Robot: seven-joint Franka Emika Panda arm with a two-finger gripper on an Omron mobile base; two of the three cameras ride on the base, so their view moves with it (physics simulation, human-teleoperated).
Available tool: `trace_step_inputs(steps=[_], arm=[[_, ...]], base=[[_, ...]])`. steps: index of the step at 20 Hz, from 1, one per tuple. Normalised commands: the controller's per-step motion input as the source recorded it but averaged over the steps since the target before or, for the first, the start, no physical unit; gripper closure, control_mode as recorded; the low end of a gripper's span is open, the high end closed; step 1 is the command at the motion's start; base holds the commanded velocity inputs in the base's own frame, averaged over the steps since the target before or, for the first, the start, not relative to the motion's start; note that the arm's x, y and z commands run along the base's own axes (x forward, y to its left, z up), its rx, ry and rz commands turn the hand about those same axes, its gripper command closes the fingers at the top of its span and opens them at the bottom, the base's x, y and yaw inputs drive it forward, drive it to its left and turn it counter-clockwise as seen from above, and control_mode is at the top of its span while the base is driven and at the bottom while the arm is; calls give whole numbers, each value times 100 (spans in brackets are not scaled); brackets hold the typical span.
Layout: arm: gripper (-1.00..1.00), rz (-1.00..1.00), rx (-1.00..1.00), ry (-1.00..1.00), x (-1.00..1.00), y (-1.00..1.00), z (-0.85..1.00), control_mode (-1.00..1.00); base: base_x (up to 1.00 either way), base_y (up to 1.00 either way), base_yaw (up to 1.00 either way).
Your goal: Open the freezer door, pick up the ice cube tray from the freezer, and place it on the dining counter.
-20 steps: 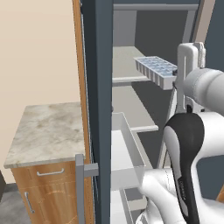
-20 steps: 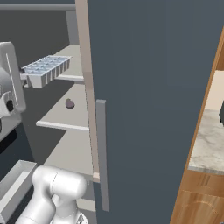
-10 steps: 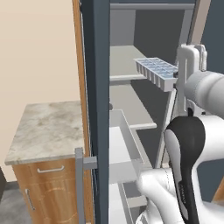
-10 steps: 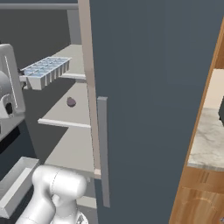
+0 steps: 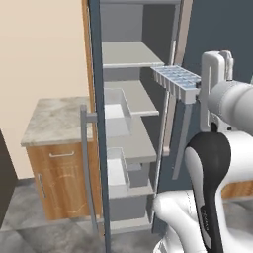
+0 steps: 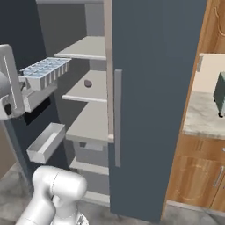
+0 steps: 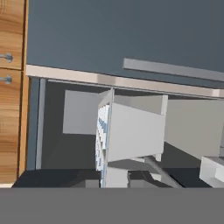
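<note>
My gripper (image 5: pixel 198 89) is clamped on one end of the small white-rimmed ice cube tray with pale blue cells (image 5: pixel 175 81), held level in the air outside the tall slate-blue freezer (image 6: pixel 88 94) so it clears the grey shelves. Compared with a second ago, the grip is unchanged and the view has drawn back from the freezer.

ice cube tray (image 5: pixel 177 81) held level outside the open freezer (image 5: pixel 126 94).
</note>
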Motion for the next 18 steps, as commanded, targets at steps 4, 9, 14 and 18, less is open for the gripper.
trace_step_inputs(steps=[4,9,14,18], arm=[[100,0,0,0,0,0,0,100],[100,0,0,0,0,0,0,100],[100,0,0,0,0,0,0,100],[100,0,0,0,0,0,0,100]], base=[[-53,-34,1],[-39,-17,-28],[-37,-1,-58],[-28,0,-72]])
